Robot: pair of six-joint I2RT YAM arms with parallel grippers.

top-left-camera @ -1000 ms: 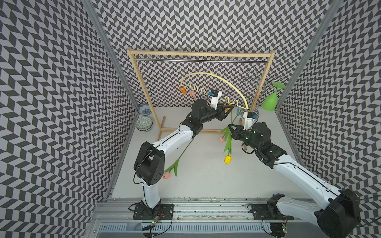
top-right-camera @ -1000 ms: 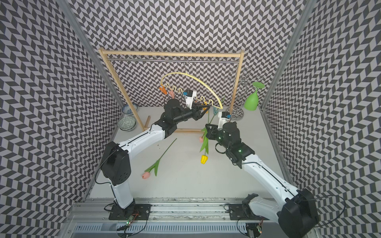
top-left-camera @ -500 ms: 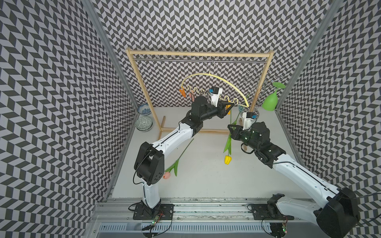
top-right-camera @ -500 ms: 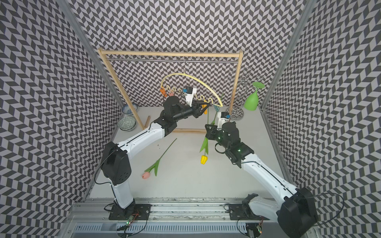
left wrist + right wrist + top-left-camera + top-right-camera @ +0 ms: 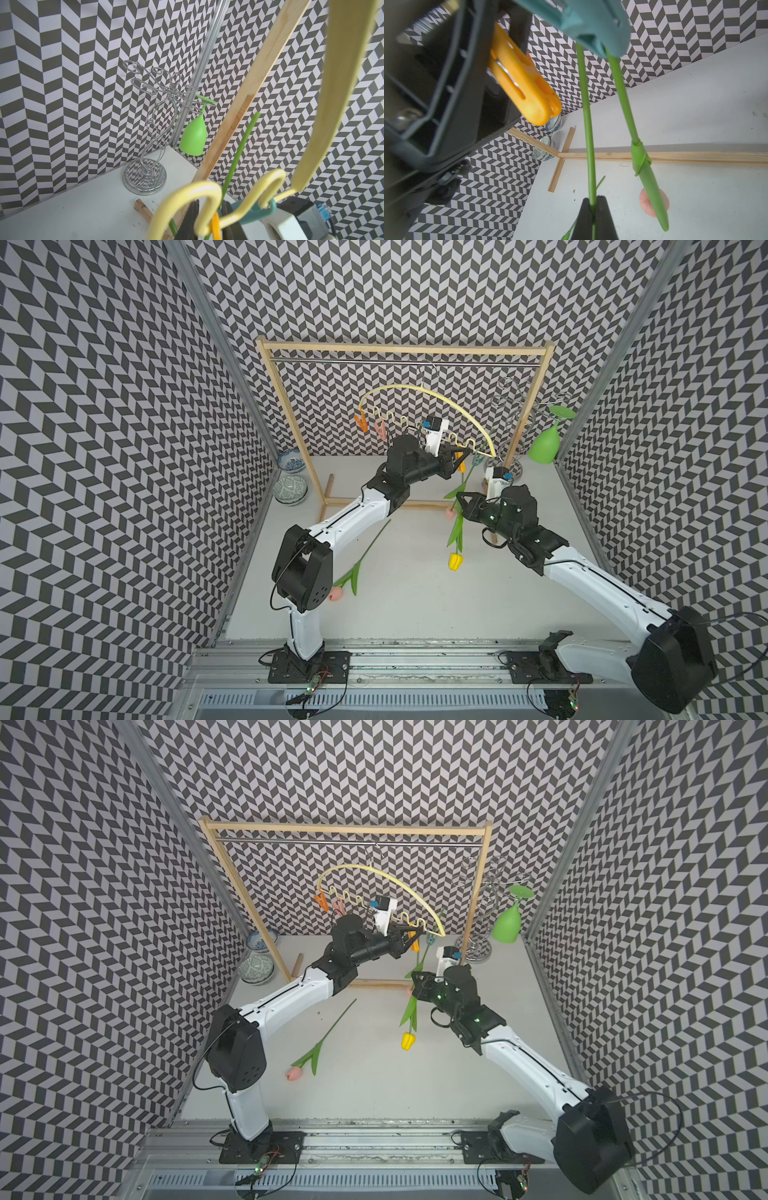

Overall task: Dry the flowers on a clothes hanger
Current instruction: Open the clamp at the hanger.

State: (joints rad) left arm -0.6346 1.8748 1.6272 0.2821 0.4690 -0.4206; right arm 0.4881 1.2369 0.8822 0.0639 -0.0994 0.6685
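Right end effector (image 5: 593, 205) pinching tulip stem (image 5: 586, 124), arm raised

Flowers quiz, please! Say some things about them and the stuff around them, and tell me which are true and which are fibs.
1. One pink tulip lies on the table. True.
2. The yellow tulip has its head pointing up. False: it points down.
3. The right end effector pinches a green stem. True.
4. The green glass stands on the table. False: it hangs upside down from the wire stand.
5. The clothes hanger hangs from the rail. True.
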